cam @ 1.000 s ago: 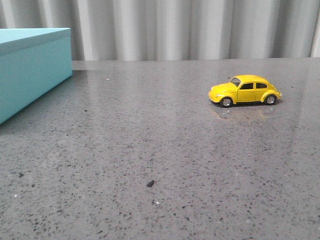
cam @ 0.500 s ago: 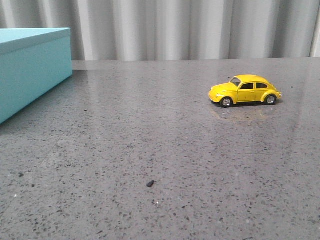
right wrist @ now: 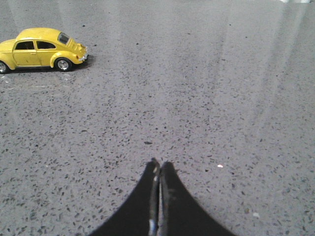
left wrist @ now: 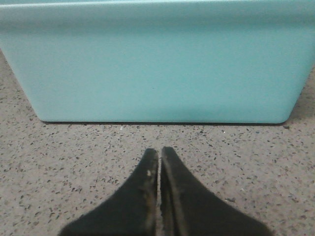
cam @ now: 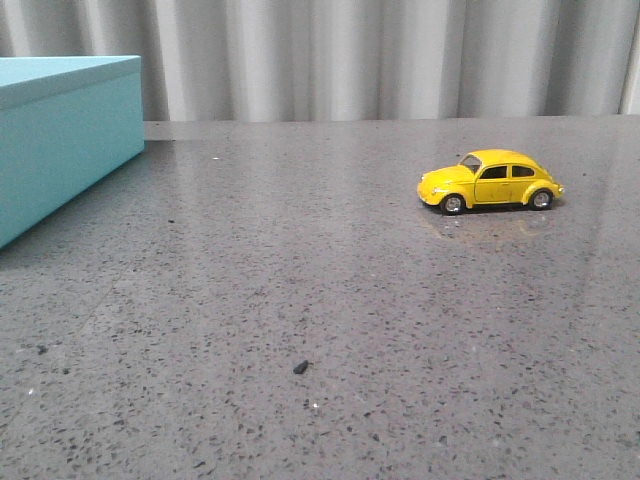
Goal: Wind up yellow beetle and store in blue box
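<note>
Front view, yellow beetle unobstructed on speckled table, blue box well apart, both end effectors pressed together

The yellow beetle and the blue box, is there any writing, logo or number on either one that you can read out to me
None can be read.
Yellow beetle: no plate, badge or lettering legible in the front or right wrist view; details that size are too small to tell.
Blue box: the faces that show are plain turquoise, with no label or print.
Table: only speckles.

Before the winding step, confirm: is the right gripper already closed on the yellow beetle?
No. The right gripper is shut on nothing above bare table, while the yellow beetle stands apart on its wheels.
</note>
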Available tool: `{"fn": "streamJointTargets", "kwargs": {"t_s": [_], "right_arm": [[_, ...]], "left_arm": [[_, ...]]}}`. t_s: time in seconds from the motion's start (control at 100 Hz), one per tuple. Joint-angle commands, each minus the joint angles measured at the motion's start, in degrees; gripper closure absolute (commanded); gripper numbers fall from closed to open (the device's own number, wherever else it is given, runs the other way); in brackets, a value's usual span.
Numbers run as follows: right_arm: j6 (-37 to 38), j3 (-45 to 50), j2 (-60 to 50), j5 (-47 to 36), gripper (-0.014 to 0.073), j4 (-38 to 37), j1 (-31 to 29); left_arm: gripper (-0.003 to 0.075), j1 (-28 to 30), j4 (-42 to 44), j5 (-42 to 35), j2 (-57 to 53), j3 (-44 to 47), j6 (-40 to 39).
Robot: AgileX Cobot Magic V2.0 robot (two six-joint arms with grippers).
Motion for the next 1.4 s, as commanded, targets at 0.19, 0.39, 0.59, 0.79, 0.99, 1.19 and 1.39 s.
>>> {"fn": "streamJointTargets", "kwargs": {"t_s": [0.19, 0.39, 0.59, 0.79, 0.99, 1.19, 1.39], "right_arm": [[-0.5, 1.2, -1.0, -1.8, 0.0654, 0.0, -0.3], [-0.5, 1.2, -1.0, -7.2, 0.0654, 0.0, -0.3], [-0.5, 1.2, -1.0, -14.2, 0.0654, 0.0, -0.3], [-0.5, 1.2, -1.0, -20.5, 0.0654, 0.0, -0.3], [-0.5, 1.2, -1.0, -20.8, 0.0654, -0.1, -0.3], [-0.5, 1.2, -1.0, -25.9, 0.0654, -0.1, -0.3], [-0.5, -1.0, -1.0, -26.4, 0.0654, -0.1, -0.3]], "left_arm": [[0.0741, -0.3, -5.7, -6.6, -1.9, 1.4, -0.4], [0.0741, -0.3, -7.8, -8.1, -1.9, 1.4, -0.4], [0.0741, -0.3, -7.9, -10.3, -1.9, 1.4, -0.4], [0.0741, -0.3, -7.9, -11.1, -1.9, 1.4, -0.4], [0.0741, -0.3, -7.9, -14.3, -1.9, 1.4, -0.4], [0.0741, -0.3, -7.5, -18.1, -1.8, 1.4, -0.4], [0.0741, -0.3, -7.5, -18.5, -1.8, 0.8, -0.4]]}}
